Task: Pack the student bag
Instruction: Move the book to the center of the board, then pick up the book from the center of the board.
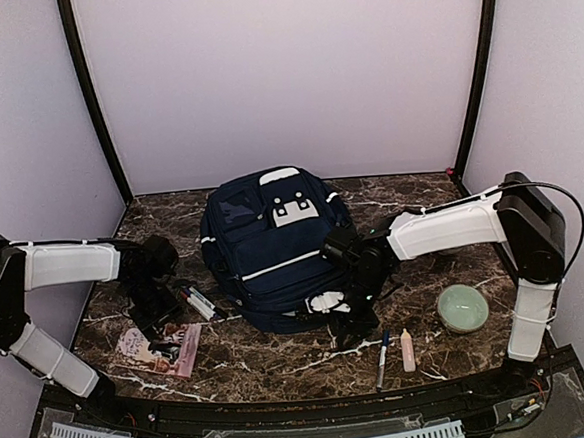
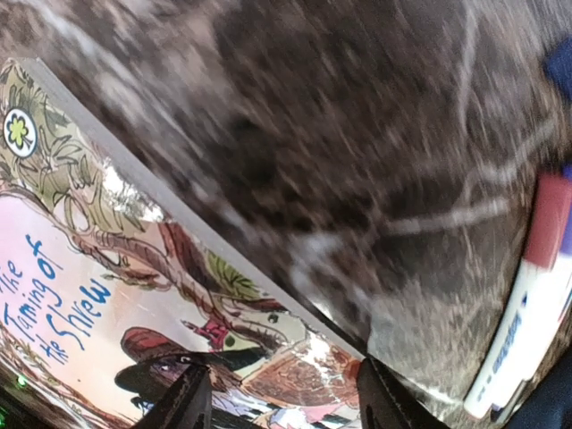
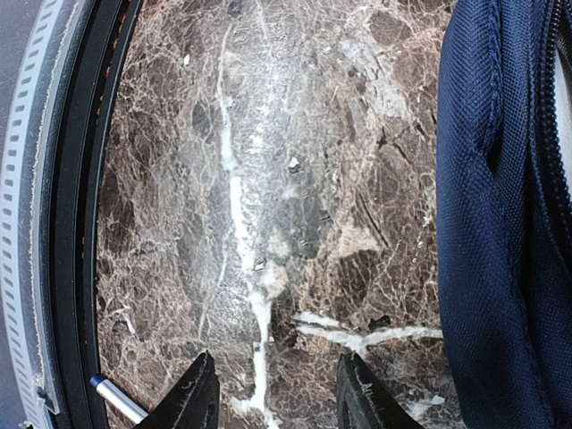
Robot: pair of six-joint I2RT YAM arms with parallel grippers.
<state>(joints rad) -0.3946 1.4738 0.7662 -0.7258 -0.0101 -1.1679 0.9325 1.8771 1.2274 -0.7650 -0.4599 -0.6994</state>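
Top view, student bag (image 1: 274,245): lies at the middle of the worktop (image 1: 283,370), toward the rear edge. Whether a compartment is unzipped cannot be told from here.
Top view, left gripper (image 1: 156,307): low over the rear edge of a paperback book (image 1: 161,350) near the front-left corner. Markers (image 1: 200,303) lie between book and bag.
Top view, right gripper (image 1: 355,325): at the bag's front edge. Pen (image 1: 383,358), tube (image 1: 407,349) and bowl (image 1: 463,307) sit toward the front-right corner.
Left wrist view, fingers (image 2: 192,407): spread, straddling the book's edge; no pinch visible.
Right wrist view, fingers (image 3: 197,393): spread over bare worktop, nothing between them. Bag fabric and zip are just beside.
Step in hand (judged): taking up the book for packing.
Next move (judged): the flat book offers only its edge, so the left fingers must close across that edge. The right gripper must hold the bag mouth open.
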